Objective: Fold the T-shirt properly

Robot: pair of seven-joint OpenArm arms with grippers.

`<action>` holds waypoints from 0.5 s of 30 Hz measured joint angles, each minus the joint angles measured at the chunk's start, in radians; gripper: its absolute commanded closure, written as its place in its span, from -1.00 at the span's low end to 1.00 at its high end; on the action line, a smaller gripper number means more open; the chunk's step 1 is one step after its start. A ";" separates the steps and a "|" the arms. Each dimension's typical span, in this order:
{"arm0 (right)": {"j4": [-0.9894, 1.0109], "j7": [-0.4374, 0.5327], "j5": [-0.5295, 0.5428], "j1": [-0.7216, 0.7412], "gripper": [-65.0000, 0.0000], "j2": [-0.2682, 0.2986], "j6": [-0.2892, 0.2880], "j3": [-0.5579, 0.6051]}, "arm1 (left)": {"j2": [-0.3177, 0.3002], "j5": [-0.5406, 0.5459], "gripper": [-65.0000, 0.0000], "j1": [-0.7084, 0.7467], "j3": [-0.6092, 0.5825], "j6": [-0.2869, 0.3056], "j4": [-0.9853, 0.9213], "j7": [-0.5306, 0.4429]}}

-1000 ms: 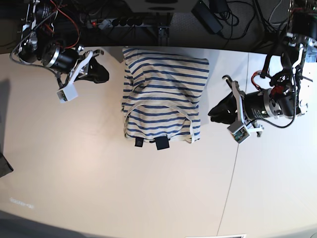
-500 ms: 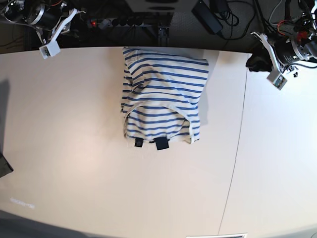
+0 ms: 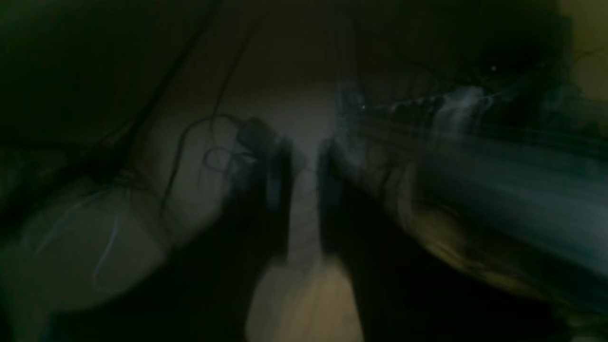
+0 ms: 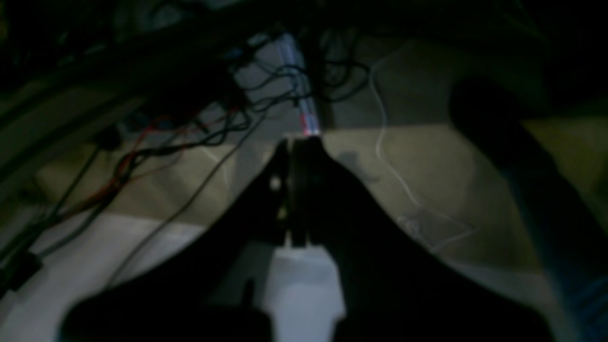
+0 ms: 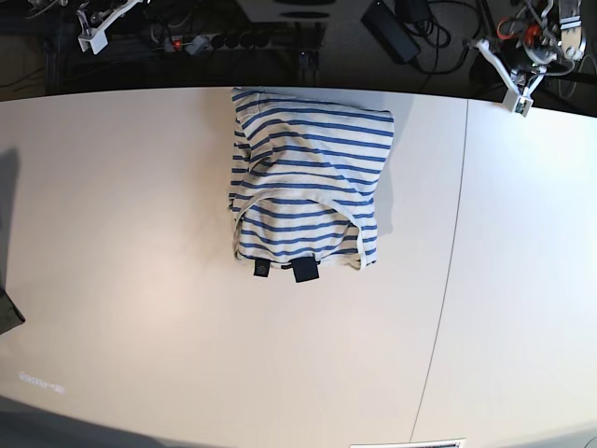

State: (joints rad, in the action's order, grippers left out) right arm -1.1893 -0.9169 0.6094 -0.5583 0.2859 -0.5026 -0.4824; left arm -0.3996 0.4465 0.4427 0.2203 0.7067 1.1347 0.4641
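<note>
The T-shirt (image 5: 308, 177) lies folded into a rough rectangle at the top middle of the white table (image 5: 140, 280). It is cream with blue stripes, and two small dark tags (image 5: 303, 271) sit at its near edge. Both arms are pulled back to the far corners, well away from the shirt; only their white wrist parts show, at the far left (image 5: 93, 35) and the far right (image 5: 511, 84). In the blurred left wrist view my left gripper (image 3: 304, 190) shows a narrow gap between its dark fingers and holds nothing. My right gripper (image 4: 294, 190) has its fingers pressed together and is empty.
A power strip (image 5: 224, 41), a black adapter (image 5: 392, 28) and loose cables lie behind the table's far edge. A seam (image 5: 448, 280) runs down the table to the right of the shirt. A dark object (image 5: 7, 317) sits at the left edge.
Both arms have drawn back from beside the shirt to the far corners, past the table's back edge. The shirt has not moved.
</note>
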 measured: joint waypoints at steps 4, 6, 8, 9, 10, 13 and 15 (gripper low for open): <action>0.300 0.085 -0.202 0.184 1.00 -0.019 0.021 0.005 | -0.034 -0.071 0.68 -0.192 -0.133 -0.068 -0.357 -0.278; 0.410 0.113 -0.281 0.254 1.00 -0.031 0.048 0.011 | -0.033 -0.135 0.70 -0.304 -0.231 -0.193 -0.538 -0.383; 0.494 0.121 -0.337 0.318 1.00 -0.053 0.084 0.016 | -0.024 -0.122 0.70 -0.392 -0.341 -0.238 -0.683 -0.587; 0.519 0.120 -0.347 0.346 1.00 -0.068 0.095 0.016 | -0.010 -0.087 0.70 -0.430 -0.397 -0.277 -0.740 -0.677; 0.531 0.117 -0.345 0.366 1.00 -0.083 0.105 0.016 | 0.002 -0.061 0.70 -0.462 -0.448 -0.301 -0.780 -0.725; 0.550 0.048 -0.362 0.410 1.00 -0.146 0.114 0.018 | 0.011 -0.043 0.70 -0.505 -0.569 -0.313 -0.814 -0.731; 0.551 0.029 -0.380 0.456 1.00 -0.173 0.134 0.018 | 0.039 -0.039 0.70 -0.522 -0.614 -0.313 -0.812 -0.700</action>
State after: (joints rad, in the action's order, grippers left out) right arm -0.6384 -0.8879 0.2298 -0.1020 0.1131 -0.3683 -0.4641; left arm -0.3611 0.4076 -0.0792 -0.3935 0.3939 0.3225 -0.2363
